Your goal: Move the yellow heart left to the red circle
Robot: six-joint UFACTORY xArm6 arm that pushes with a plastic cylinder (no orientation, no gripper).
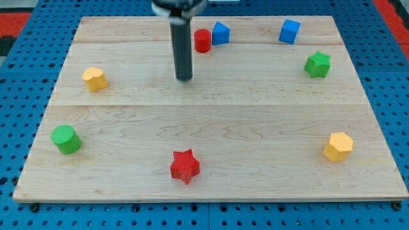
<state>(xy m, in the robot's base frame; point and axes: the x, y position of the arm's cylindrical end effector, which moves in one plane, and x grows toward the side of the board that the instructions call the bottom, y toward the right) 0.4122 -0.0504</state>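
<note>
The yellow heart (94, 78) lies near the board's left edge, in the upper half. The red circle (202, 40) stands near the view's top, just left of a blue triangle-like block (220, 32) and touching it or nearly so. My tip (184, 78) rests on the board below and slightly left of the red circle, a short gap from it. The tip is well to the right of the yellow heart and touches no block.
A blue cube (289, 31) sits at the top right, with a green star (317, 64) below and right of it. A yellow hexagon (337, 146) lies at the lower right, a red star (185, 166) at the bottom centre and a green circle (66, 139) at the lower left. The wooden board (211, 121) ends on all sides at a blue pegboard.
</note>
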